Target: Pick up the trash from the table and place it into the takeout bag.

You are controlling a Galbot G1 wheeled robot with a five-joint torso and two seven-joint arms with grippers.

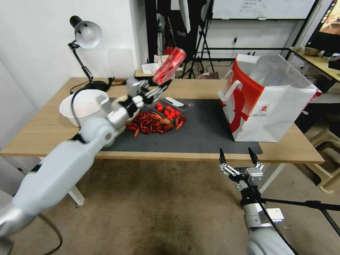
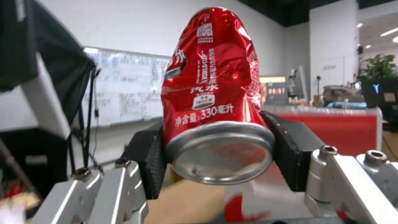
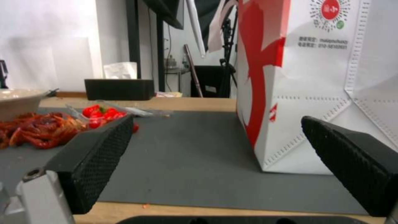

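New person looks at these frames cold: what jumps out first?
The crumpled red soda can, clamped in the left tool and raised in the air above the heap of red crayfish on the dark mat. Next, the big white takeout bag with red sides standing open at the mat's right end. The right tool waits open, low at the table's near edge.

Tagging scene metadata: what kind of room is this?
Probably an office or lab used as a recording space: whiteboard on the back wall, tripod stands behind the table, more desks to the right.
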